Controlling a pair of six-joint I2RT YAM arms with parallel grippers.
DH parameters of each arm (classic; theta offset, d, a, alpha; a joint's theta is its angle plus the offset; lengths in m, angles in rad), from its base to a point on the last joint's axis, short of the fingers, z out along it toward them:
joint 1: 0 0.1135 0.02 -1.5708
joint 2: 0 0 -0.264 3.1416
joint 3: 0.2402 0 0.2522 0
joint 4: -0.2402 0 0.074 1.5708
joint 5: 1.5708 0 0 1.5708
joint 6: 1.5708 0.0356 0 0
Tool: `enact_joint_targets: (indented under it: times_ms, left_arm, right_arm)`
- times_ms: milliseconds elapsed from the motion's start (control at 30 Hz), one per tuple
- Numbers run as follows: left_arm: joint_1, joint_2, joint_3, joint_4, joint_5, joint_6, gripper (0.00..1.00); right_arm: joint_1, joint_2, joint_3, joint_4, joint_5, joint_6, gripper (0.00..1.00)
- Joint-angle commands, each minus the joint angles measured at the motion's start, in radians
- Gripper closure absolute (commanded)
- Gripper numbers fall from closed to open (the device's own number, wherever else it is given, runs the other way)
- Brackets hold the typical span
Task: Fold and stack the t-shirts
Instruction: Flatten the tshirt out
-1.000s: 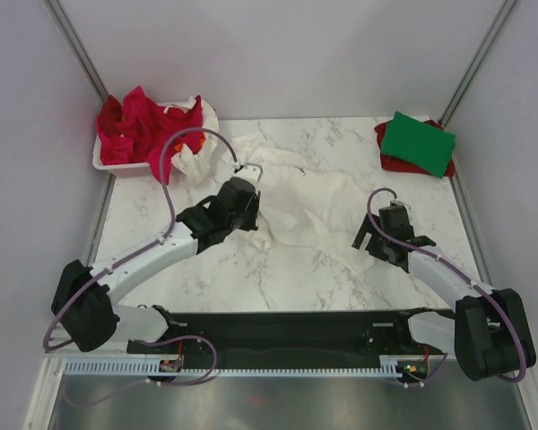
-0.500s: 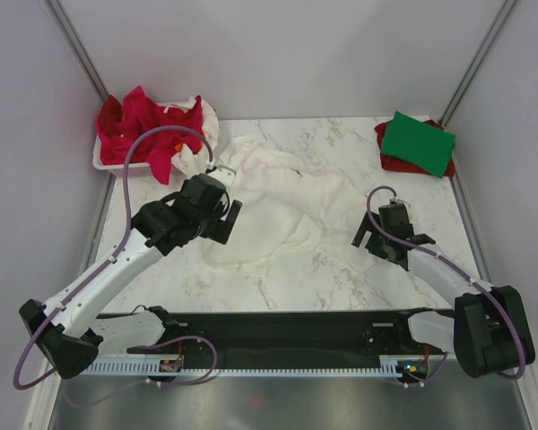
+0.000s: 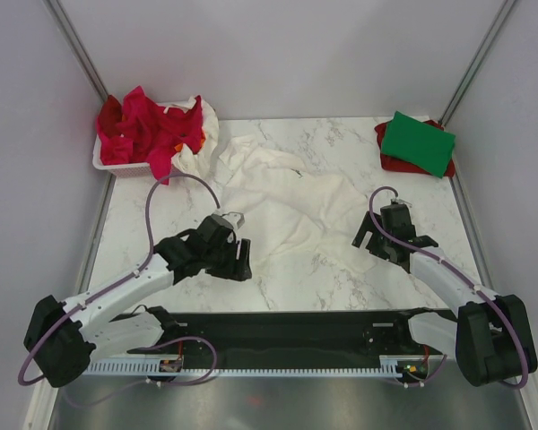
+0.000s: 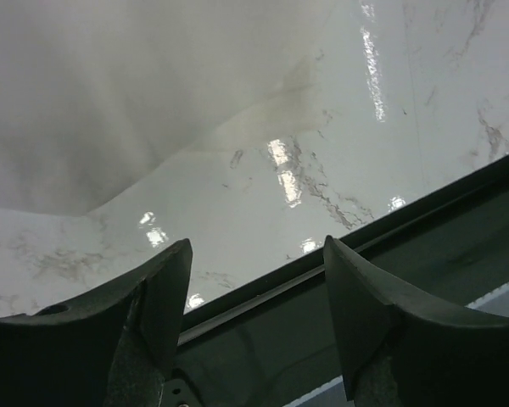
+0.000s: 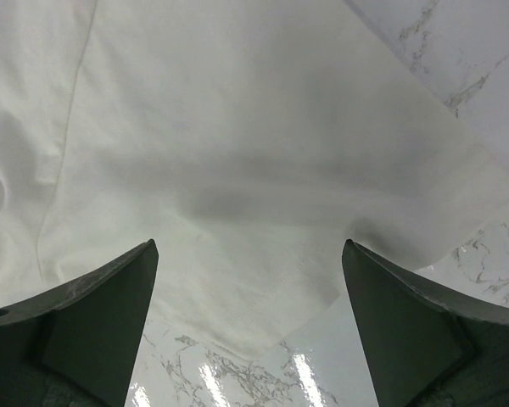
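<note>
At bench (image 3: 278,273) centre: white t-shirt (image 3: 287,193), crumpled, unfolded. Left gripper (image 4: 254,254): parted, empty, near its hem. Right gripper (image 5: 250,254): wide, empty, over its right edge. Advice: pinch opposite hem corners, draw flat before folding.

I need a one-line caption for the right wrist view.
Open right tool above the white t-shirt on the marble table.

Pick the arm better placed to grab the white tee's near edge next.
Right, likely. The right gripper hangs open over the white tee, at its near hem. The left gripper, also open, sits off the cloth over bare table.
</note>
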Motion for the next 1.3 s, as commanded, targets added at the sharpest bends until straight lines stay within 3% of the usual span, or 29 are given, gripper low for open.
enact_joint_targets:
  times_ms: [0, 200, 433, 833, 900, 933, 1033, 1267]
  left_arm:
    - [-0.047, -0.002, -0.041, 0.248, 0.114, -0.108, 0.28]
    - [-0.162, 0.134, -0.039, 0.366, 0.031, -0.105, 0.26]
    - [-0.199, 0.334, 0.017, 0.395, -0.082, -0.030, 0.29]
    - [-0.230, 0.446, 0.068, 0.404, -0.220, 0.016, 0.33]
    - [-0.233, 0.478, 0.082, 0.403, -0.230, 0.026, 0.43]
    - [-0.234, 0.489, 0.086, 0.401, -0.240, 0.033, 0.58]
    - [-0.236, 0.523, 0.087, 0.401, -0.260, 0.049, 0.80]
    - [-0.242, 0.524, 0.045, 0.398, -0.276, 0.067, 0.98]
  right_arm:
    - [-0.002, -0.020, 0.000, 0.000, -0.010, 0.006, 0.02]
    - [-0.002, -0.043, -0.005, -0.004, 0.000, 0.008, 0.02]
    - [-0.002, -0.052, -0.003, -0.016, 0.001, 0.010, 0.02]
    - [-0.002, -0.043, -0.002, -0.015, -0.002, 0.008, 0.02]
    - [-0.002, -0.034, 0.000, -0.010, -0.002, 0.006, 0.02]
    - [0.000, -0.030, 0.000, -0.012, -0.002, 0.006, 0.02]
    - [-0.002, -0.029, 0.000, -0.010, -0.002, 0.005, 0.02]
    - [-0.002, -0.029, 0.001, -0.007, -0.011, 0.006, 0.02]
